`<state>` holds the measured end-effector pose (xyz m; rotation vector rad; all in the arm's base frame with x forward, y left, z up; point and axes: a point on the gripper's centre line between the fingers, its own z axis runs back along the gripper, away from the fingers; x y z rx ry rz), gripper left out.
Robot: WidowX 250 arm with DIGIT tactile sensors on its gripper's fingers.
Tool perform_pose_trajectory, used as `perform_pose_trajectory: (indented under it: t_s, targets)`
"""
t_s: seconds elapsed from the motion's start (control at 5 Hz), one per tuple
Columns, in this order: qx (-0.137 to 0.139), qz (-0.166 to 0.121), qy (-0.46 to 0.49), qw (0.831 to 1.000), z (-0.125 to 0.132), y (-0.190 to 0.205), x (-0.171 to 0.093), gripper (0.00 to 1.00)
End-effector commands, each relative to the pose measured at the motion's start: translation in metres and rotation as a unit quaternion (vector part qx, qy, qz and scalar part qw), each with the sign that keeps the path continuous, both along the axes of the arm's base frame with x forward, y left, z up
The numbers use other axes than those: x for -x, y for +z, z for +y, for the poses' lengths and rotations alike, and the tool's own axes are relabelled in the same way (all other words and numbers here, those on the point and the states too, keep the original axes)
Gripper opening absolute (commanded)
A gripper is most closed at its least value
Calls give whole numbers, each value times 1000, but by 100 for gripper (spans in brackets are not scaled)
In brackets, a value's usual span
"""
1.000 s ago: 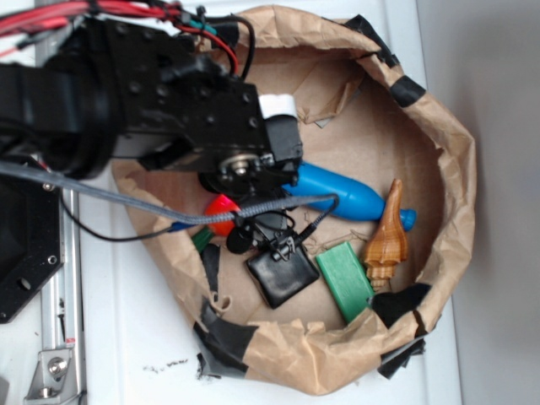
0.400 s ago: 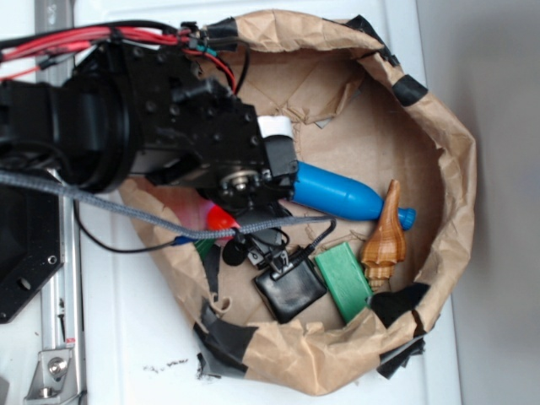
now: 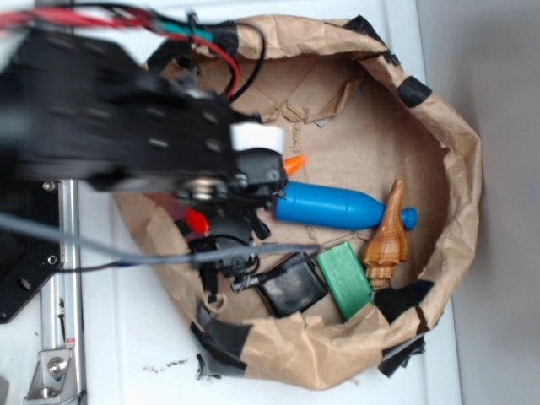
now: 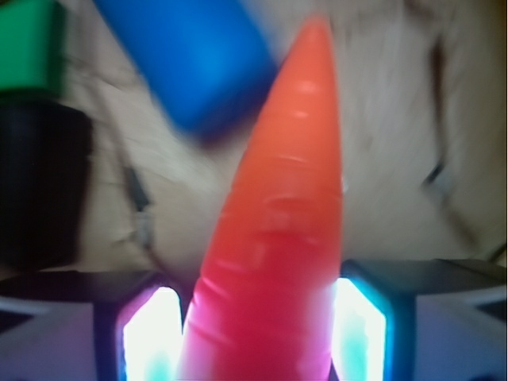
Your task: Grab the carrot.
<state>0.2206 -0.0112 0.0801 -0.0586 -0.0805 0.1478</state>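
The carrot [image 4: 274, 238] is bright orange and fills the middle of the wrist view, its pointed tip aimed away from me. My gripper [image 4: 262, 333] is shut on it, with a lit pad [image 4: 155, 333] pressed to each side of its thick part. From outside, the black arm [image 3: 126, 126] covers most of the carrot. Only the orange tip [image 3: 294, 164] shows above the blue bottle, and a red-orange bit of the wide end [image 3: 196, 221] shows under the arm. The carrot hangs above the brown paper floor.
All this lies inside a crumpled brown paper bag with a high taped rim [image 3: 460, 169]. A blue bottle [image 3: 333, 207] lies just under the carrot tip. A ridged golden-brown shell [image 3: 388, 240], a green block [image 3: 344, 278] and a black object [image 3: 291, 285] lie at the lower right.
The arm has risen and swung left with the carrot in the gripper. The orange tip now shows above the blue bottle. The bottle and the black object have shifted slightly.
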Motion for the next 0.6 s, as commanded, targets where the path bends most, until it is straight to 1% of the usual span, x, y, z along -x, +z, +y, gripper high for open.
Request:
perform_pose_trajectory:
  t_s: [0.0, 0.2, 0.4]
  targets:
    - [-21, -65, -38, 997, 2, 111, -23, 0]
    - [-43, -43, -32, 998, -1, 97, -28, 0]
    - [-56, -34, -35, 997, -1, 85, -27, 0]
